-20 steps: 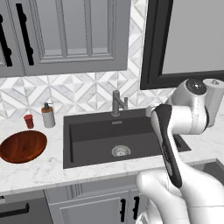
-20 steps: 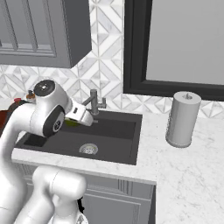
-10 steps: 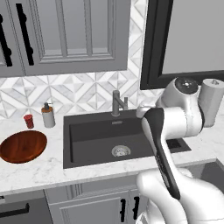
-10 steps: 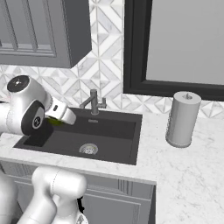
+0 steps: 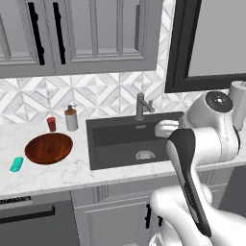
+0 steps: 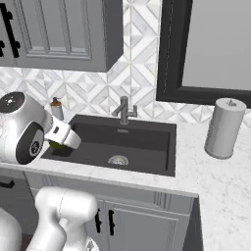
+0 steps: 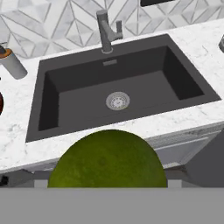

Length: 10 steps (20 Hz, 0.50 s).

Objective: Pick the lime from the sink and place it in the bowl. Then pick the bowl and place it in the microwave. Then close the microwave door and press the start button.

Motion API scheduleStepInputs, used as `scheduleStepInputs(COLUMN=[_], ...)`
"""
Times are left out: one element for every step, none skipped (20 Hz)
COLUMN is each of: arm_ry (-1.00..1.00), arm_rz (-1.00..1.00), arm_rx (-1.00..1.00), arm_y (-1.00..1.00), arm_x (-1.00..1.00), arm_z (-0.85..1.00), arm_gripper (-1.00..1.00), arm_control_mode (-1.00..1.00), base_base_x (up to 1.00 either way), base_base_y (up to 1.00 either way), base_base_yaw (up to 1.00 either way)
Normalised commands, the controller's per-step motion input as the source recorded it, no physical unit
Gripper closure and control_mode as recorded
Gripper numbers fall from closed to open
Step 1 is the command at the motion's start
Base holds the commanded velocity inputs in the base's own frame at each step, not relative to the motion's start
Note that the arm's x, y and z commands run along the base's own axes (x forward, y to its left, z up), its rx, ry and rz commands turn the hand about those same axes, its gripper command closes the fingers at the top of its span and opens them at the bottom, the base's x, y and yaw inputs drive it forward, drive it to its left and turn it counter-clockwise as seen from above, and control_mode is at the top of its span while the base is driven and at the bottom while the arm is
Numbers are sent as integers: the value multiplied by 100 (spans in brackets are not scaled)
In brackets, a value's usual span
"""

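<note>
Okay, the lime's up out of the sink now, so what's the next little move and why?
Probably swing the arm toward the robot's left, over the counter to the bowl. The lime sits right in front of the hand camera, seemingly held in the pincer, short of the sink, and the bowl looks empty beside the basin.

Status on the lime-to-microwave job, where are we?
Done: the lime is out of the sink, whose basin shows just the drain. In hand: the gripper holds the lime short of the sink's front edge. Left: drop it in the bowl, which sits bare on the counter, then bowl into microwave, door, start.
</note>
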Motion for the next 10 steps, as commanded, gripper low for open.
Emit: scheduleStepInputs(arm_ry=[0, 0, 0, 0, 0, 0, 0, 0, 0, 0], arm_rz=[0, 0, 0, 0, 0, 0, 0, 0, 0, 0], arm_rx=[0, 0, 0, 0, 0, 0, 0, 0, 0, 0], arm_y=[0, 0, 0, 0, 0, 0, 0, 0, 0, 0], arm_x=[0, 0, 0, 0, 0, 0, 0, 0, 0, 0], arm_z=[0, 0, 0, 0, 0, 0, 0, 0, 0, 0], arm_gripper=[100, 100, 100, 100, 100, 100, 100, 100, 100, 100], arm_control_mode=[100, 100, 100, 100, 100, 100, 100, 100, 100, 100], base_base_x=[-5, 0, 0, 0, 0, 0, 0, 1, 3, 0], base_base_y=[100, 100, 100, 100, 100, 100, 100, 100, 100, 100], base_base_yaw=[5, 6, 6, 6, 6, 6, 6, 5, 6, 8])
